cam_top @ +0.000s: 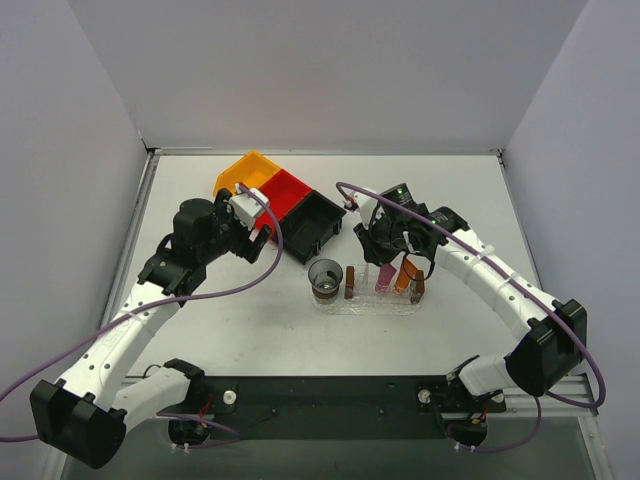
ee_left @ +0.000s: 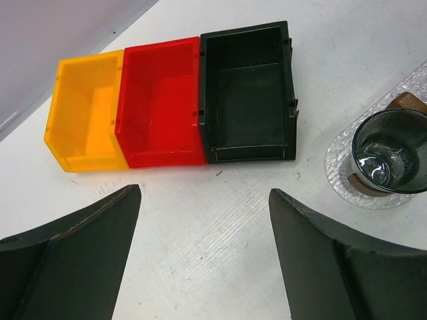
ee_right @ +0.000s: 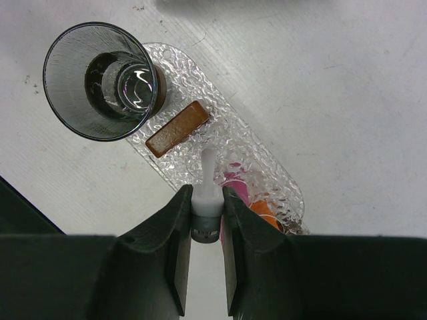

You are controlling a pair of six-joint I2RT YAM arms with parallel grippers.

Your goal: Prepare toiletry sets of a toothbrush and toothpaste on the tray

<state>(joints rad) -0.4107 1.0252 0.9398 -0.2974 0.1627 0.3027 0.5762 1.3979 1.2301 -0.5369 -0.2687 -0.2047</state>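
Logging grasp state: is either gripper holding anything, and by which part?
Right gripper pinches the toothbrush by its grey section, white end pointing out over the tray. Left gripper is open and holds nothing.

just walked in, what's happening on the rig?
The right claw is shut on the thin white toothbrush, holding it over the clear bumpy plastic tray, where the pink toothpaste tube and the orange toothpaste tube sit, near a dark glass cup. The left claw hangs open, holding nothing, facing the row of orange, red and black plastic bins.
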